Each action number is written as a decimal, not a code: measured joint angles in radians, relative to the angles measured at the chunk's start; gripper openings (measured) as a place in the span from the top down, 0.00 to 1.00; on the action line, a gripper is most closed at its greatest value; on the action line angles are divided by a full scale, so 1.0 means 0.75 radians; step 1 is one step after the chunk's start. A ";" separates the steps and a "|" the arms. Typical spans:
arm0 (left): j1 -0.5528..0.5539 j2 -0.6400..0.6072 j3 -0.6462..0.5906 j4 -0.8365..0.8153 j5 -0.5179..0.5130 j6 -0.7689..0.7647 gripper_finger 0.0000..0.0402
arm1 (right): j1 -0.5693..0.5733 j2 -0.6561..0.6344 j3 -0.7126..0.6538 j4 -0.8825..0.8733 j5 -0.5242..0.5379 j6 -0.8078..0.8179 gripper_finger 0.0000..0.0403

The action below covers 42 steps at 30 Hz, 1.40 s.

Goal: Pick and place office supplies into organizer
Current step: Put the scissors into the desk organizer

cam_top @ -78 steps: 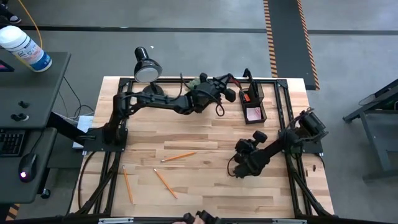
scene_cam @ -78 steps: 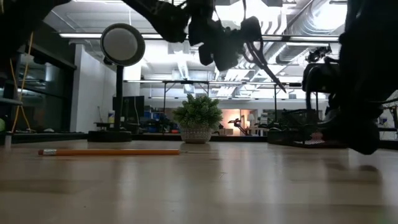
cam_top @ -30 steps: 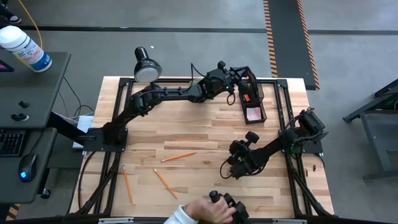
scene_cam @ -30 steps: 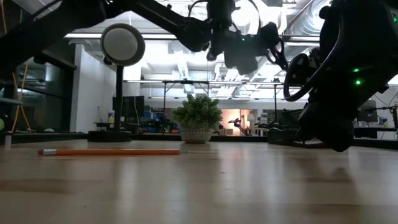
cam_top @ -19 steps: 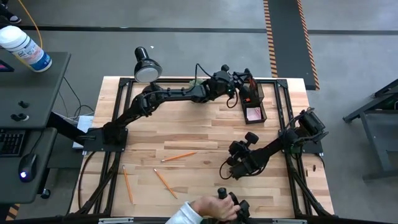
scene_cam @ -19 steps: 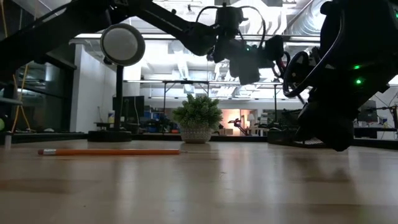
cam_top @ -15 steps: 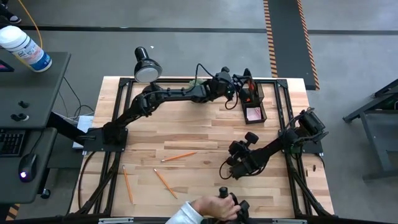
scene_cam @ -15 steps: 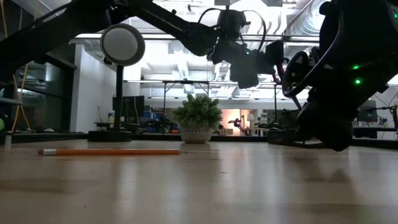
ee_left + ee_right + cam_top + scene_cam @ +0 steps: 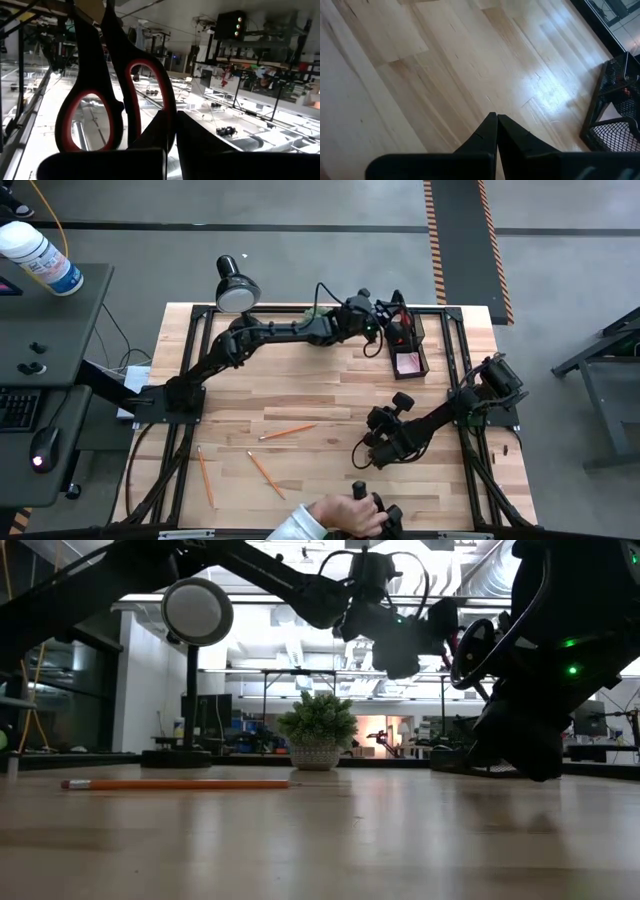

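My left gripper [image 9: 390,320] reaches across the table's far side to the black mesh organizer [image 9: 406,340] and is shut on black scissors with red-lined handles [image 9: 115,85]. In the low view their handle loop [image 9: 470,655] shows above the table. A pink sticky-note pad [image 9: 408,363] lies in the organizer's tray. Three orange pencils [image 9: 287,432] [image 9: 266,474] [image 9: 204,476] lie flat on the wood. My right gripper [image 9: 375,455] hovers shut over bare table at the right middle, holding nothing. My left gripper pinches the rim of one handle loop [image 9: 169,112] between its two fingers. The fingers come nearly level from the table's left. The scissors are lifted clear of the table, handles by the fingers; the blade end runs out of the wrist view.
A black desk lamp [image 9: 237,288] and a small green plant [image 9: 317,730] stand at the far edge. A person's hand [image 9: 330,520] holds a dark device at the near edge. The organizer's corner [image 9: 612,100] shows ahead of my right gripper.
My left gripper has sunk a little toward the organizer and tipped downward, carrying the scissors, which stay clear of the table. The person's hand at the near edge has shifted slightly right.
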 joint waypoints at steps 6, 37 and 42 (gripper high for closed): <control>-0.003 -0.003 0.000 0.080 -0.002 -0.005 1.00 | 0.000 0.000 0.000 0.004 0.001 0.014 0.99; 0.125 -0.003 0.020 0.029 -0.074 0.005 1.00 | -0.042 0.000 0.000 0.007 0.075 -0.094 1.00; 0.124 0.016 0.030 0.046 -0.042 0.007 1.00 | -0.061 0.000 0.000 0.009 0.077 -0.103 0.99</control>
